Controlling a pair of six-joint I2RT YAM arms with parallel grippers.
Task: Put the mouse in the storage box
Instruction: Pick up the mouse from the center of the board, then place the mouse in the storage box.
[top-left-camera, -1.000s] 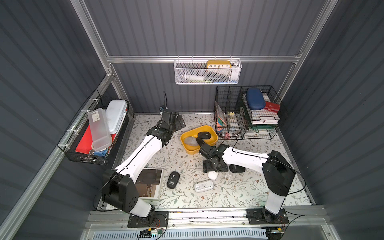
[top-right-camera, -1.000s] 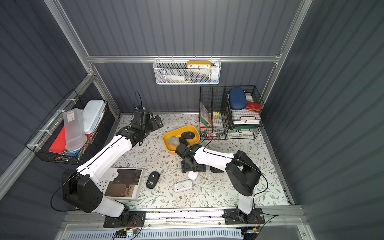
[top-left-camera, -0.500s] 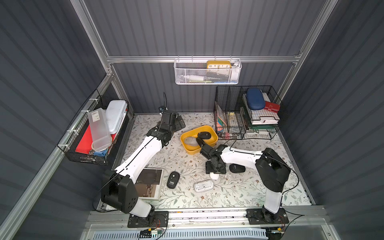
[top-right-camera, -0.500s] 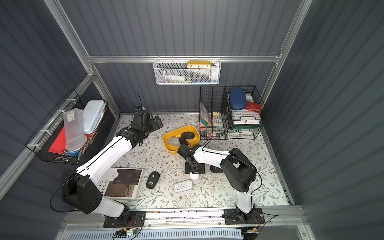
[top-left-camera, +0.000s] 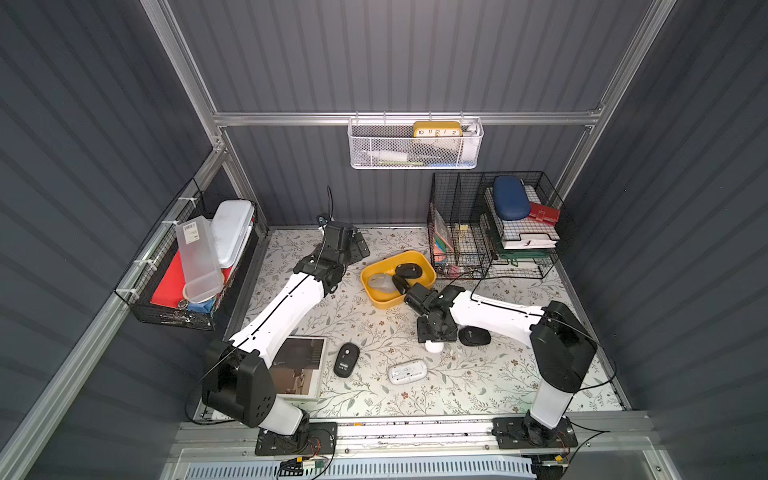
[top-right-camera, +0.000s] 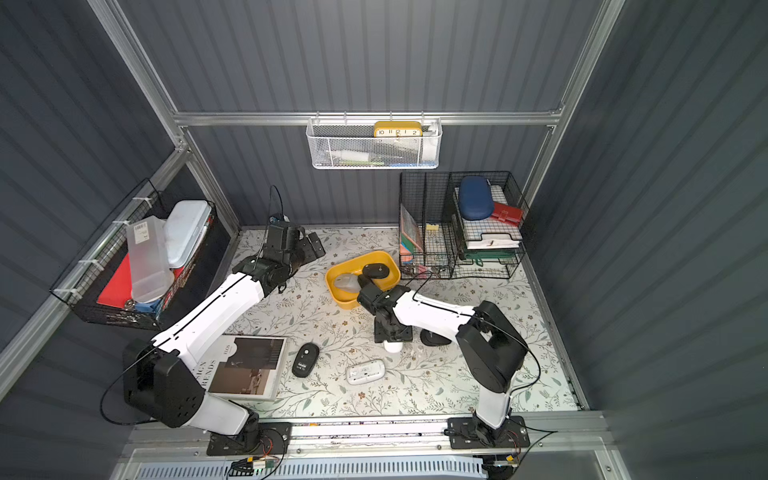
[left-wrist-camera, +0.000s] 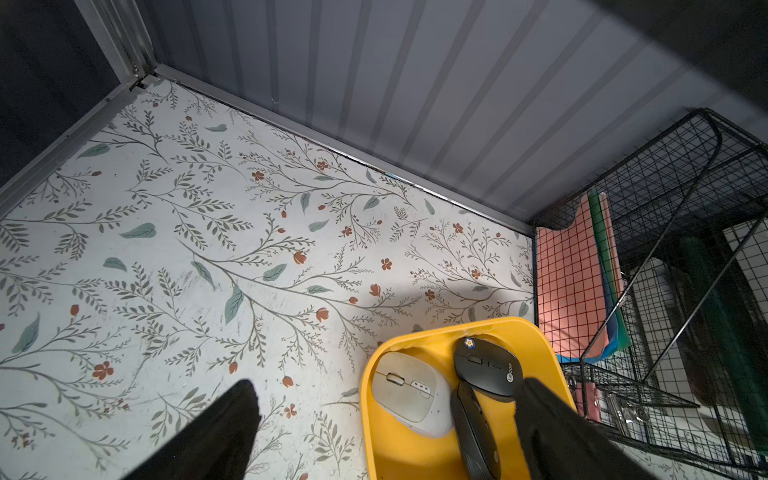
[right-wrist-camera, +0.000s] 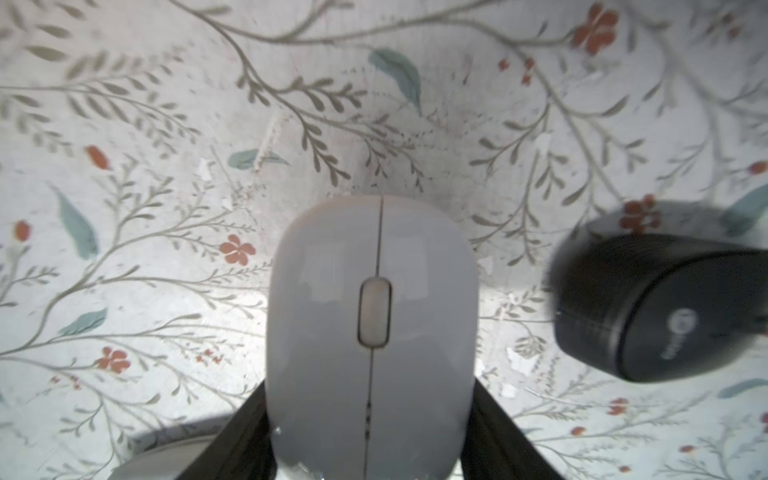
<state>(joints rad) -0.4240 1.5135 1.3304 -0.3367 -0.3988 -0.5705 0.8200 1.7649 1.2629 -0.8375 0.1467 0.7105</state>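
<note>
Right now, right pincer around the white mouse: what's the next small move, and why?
Probably lift straight up. The fingers of the right pincer hug both sides of the smooth white plastic mouse; a black plastic mouse lies close beside it, so sliding sideways risks bumping it.

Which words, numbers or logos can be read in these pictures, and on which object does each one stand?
"10 11 12 1 2": yellow clock in the white mesh basket.
"SIGN TRENDS", start hidden under the left arm: book cover.
Too small or blurred: the logo on the black mouse inside the storage box, the sticker on the clear container, the labels on the black mouse beside the book and the upturned white mouse.
</note>
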